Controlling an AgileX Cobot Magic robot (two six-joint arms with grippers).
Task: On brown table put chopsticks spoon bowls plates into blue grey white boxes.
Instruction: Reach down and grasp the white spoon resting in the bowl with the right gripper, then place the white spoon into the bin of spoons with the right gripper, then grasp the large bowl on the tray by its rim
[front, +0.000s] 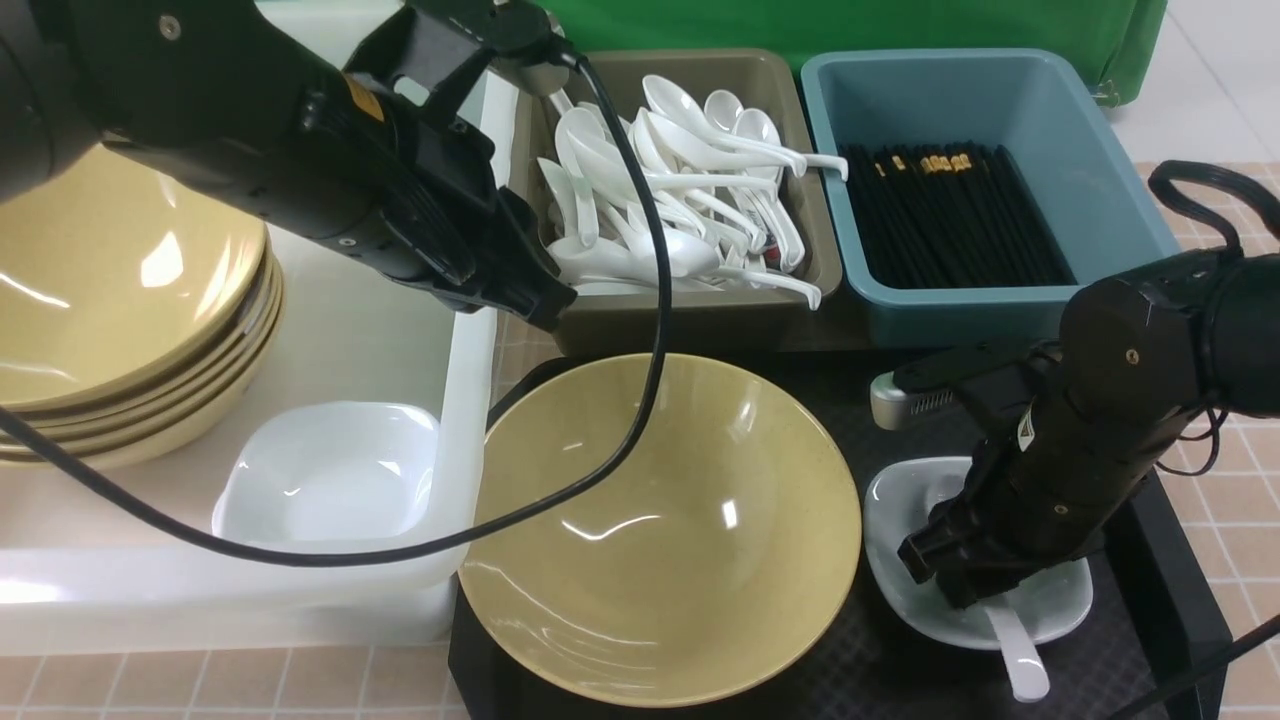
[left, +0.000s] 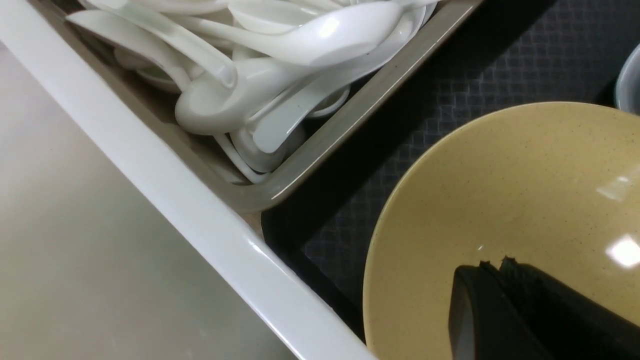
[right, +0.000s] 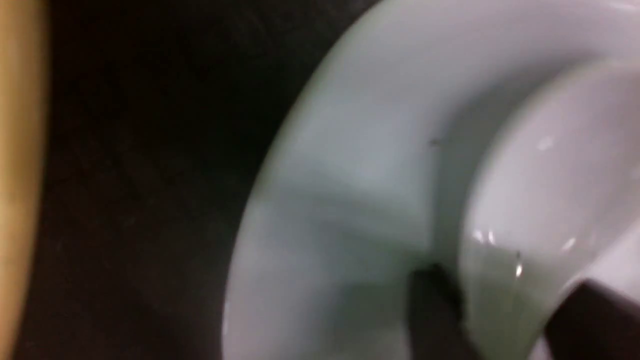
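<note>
My left gripper is shut and empty. It hangs over the far rim of a large yellow bowl, and in the left wrist view it is above that bowl. My right gripper is down in a small white dish. Its fingers close on the sides of a white spoon that lies in the dish. The spoon's handle sticks out over the dish's near rim.
The bowl and dish sit on a black tray. The grey box holds several white spoons, and the blue box holds black chopsticks. The white box holds stacked yellow bowls and a square white bowl.
</note>
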